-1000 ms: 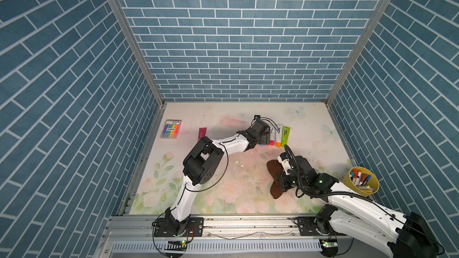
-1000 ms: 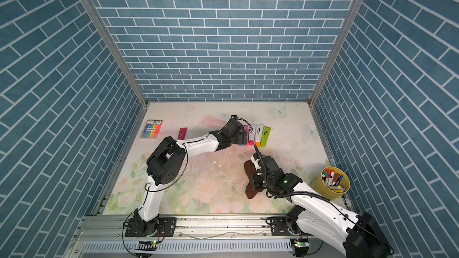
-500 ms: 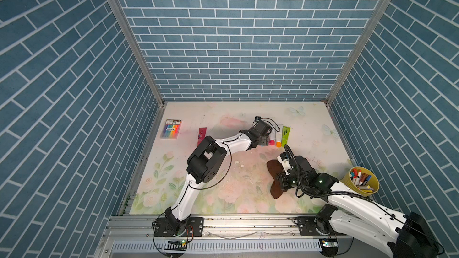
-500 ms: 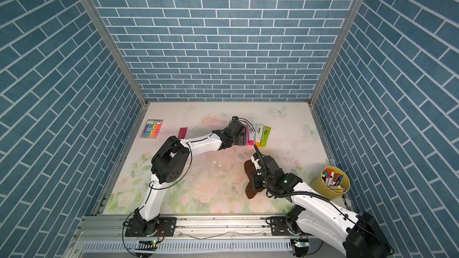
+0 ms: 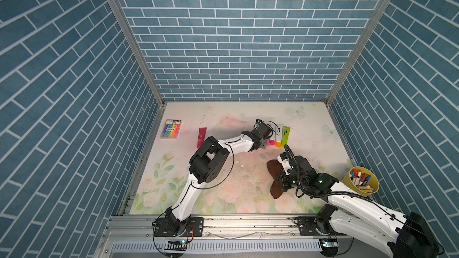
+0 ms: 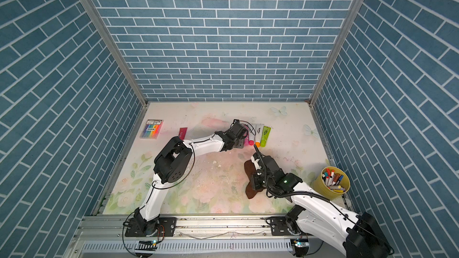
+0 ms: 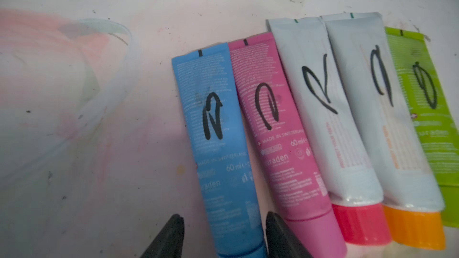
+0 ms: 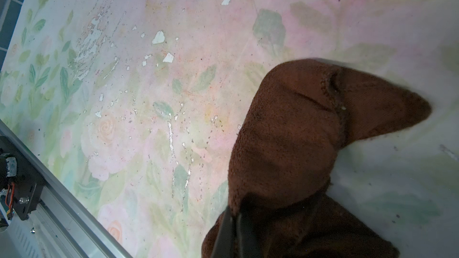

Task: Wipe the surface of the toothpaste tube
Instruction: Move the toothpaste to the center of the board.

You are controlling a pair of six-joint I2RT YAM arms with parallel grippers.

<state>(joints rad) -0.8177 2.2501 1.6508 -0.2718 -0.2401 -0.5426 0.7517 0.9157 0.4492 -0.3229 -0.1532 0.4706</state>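
Left pincer [image 7: 224, 219] has its two black fingers [image 7: 171, 234] apart, one on each side of the cap end of the blue tube [image 7: 218, 145]. A strip of table [image 7: 111, 170] shows between one finger and the tube. The other finger sits at the seam where the blue tube meets the pink tube [image 7: 273, 150]. The pincer straddles the blue tube and is not clamped on it.

Past the pink tube, away from the pincer's right finger, lie a white tube with a red cap [image 7: 323, 120], a white tube with an orange cap [image 7: 377, 120] and a green tube [image 7: 427, 110]. All five lie flat, side by side and touching, crimped ends pointing away from the pincer. Each carries a black pen scribble.

In both top views the left pincer [image 5: 263, 142] [image 6: 239, 143] is stretched out to the row. A red tube [image 5: 202, 137] and a pack of markers [image 5: 171, 132] lie well off to its left.

The right pincer [image 8: 236, 222] is well apart from the left one and nearer the robot's base. Its fingers are pressed together on a brown cloth [image 8: 298, 132], which spreads out from it over the flowered table. A yellow cup of markers [image 5: 347, 182] stands to its right.
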